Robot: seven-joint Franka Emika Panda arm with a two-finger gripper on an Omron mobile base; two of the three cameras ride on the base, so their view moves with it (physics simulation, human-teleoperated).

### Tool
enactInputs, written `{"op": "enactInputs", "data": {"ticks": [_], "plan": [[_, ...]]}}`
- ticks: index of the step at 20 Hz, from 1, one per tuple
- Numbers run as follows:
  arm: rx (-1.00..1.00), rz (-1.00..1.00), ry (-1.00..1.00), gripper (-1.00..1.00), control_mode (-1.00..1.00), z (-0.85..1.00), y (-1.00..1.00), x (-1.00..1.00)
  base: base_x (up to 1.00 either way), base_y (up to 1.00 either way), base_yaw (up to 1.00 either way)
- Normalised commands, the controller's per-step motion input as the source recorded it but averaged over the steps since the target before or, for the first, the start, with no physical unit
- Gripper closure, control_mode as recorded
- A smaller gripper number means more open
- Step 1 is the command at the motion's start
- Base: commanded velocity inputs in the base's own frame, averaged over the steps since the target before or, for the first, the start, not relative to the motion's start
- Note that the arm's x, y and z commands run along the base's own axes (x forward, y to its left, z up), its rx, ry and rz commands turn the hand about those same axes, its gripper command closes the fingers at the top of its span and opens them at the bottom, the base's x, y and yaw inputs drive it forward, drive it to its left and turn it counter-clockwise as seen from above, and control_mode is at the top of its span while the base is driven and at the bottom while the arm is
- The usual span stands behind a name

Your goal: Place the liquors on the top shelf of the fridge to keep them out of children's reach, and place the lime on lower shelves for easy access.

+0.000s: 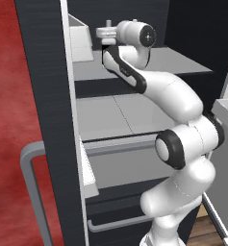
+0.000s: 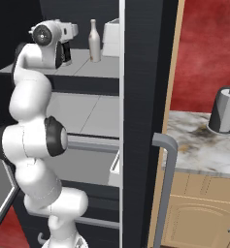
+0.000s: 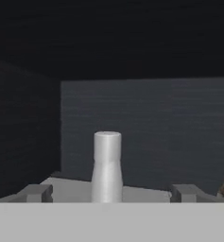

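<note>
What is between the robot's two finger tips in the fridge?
The slim bottle: the hand view shows its white neck upright between the wide-open fingertips, touching neither.

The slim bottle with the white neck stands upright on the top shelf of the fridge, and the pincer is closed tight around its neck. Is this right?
Not quite. The slim bottle does stand upright on the top shelf of the fridge, but the pincer is open. The hand view shows its fingertips well apart on either side of the white neck, not touching it.
</note>
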Motion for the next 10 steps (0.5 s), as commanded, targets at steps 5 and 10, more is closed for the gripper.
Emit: {"op": "enactInputs", "data": {"ticks": [5, 10], "plan": [[-0.04, 0.0, 0.21, -1.0, -1.0, 0.0, -0.26, -0.46, 0.0, 0.0, 0.0], [-0.05, 0.0, 0.15, -1.0, -1.0, -0.19, -0.19, -0.66, 0.0, 0.0, 0.0]]}}
